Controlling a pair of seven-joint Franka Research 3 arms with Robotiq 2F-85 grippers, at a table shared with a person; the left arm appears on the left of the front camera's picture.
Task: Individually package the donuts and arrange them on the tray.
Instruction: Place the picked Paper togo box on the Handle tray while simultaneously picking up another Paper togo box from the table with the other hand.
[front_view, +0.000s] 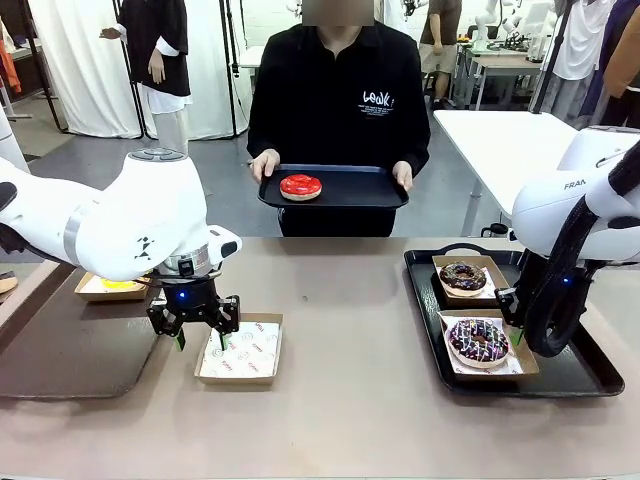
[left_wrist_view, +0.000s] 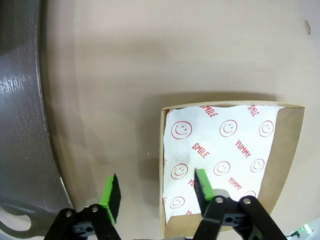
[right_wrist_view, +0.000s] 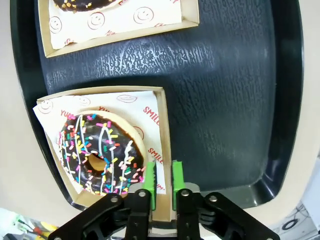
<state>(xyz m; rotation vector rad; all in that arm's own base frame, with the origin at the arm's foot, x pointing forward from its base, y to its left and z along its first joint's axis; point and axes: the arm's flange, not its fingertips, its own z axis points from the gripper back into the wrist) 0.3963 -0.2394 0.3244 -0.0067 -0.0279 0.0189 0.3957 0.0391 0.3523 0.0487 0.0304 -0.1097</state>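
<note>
Left gripper (left_wrist_view: 155, 192) hangs open, holding nothing, straddling the empty box (left_wrist_view: 227, 167) edge. Right gripper (right_wrist_view: 162, 182) pinches the sprinkled donut's (right_wrist_view: 97, 152) box wall (right_wrist_view: 164, 135) on the tray (right_wrist_view: 225, 90). Red donut (front_view: 300, 186) sits on the person's tray (front_view: 345, 190).

The beige table (front_view: 350, 400) carries a black tray (front_view: 580, 375) on its right. An empty paper box (front_view: 240, 350) sits left of centre, with a grey tray (front_view: 60, 350) and another box (front_view: 105, 290) further left.
</note>
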